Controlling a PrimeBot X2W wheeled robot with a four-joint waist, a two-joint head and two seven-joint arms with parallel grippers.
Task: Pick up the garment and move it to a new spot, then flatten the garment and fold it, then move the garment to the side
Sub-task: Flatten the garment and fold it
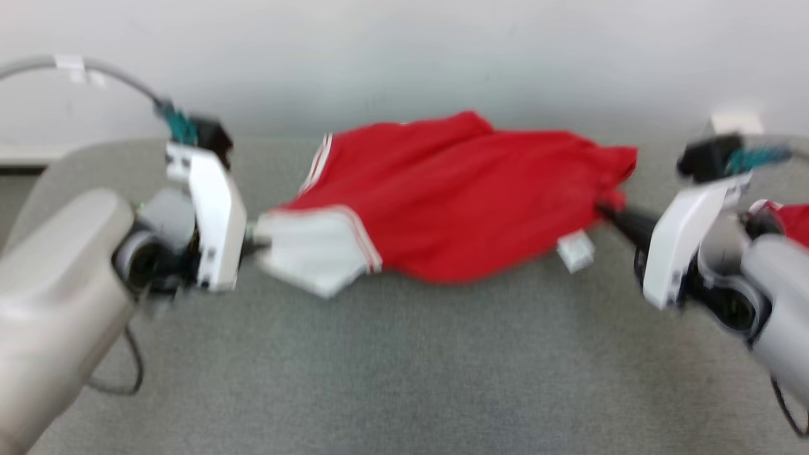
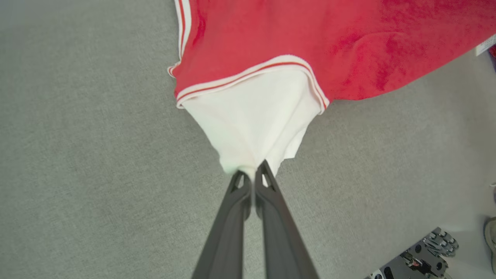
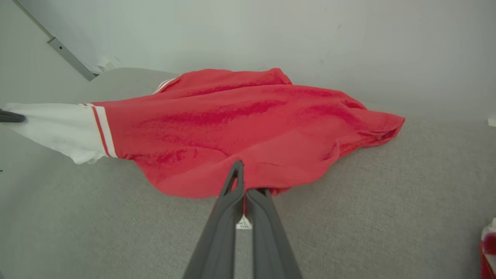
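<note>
Forearms, pale and angled inward, enter from the near left and near right corners of the head view, above the grey surface (image 1: 404, 379). The left gripper (image 2: 252, 172) extends to the right, slanting down toward the surface. Its fingers are pressed together and pinch the tip of the white sleeve (image 2: 252, 116), whose cloth narrows to a taut point at the fingertips. The right gripper (image 3: 248, 186) extends to the left and far, with its fingers closed on the near right hem of the garment (image 1: 455, 196). One fingertip lies on top of the red cloth and the other is hidden beneath it. A white label (image 1: 575, 251) hangs from the hem just beside the right gripper. The garment, red with striped trim at the sleeve, is stretched between the two grippers over the middle of the surface, toward its far edge. Its body is rumpled. Beyond it stands a pale wall (image 1: 404, 50).
</note>
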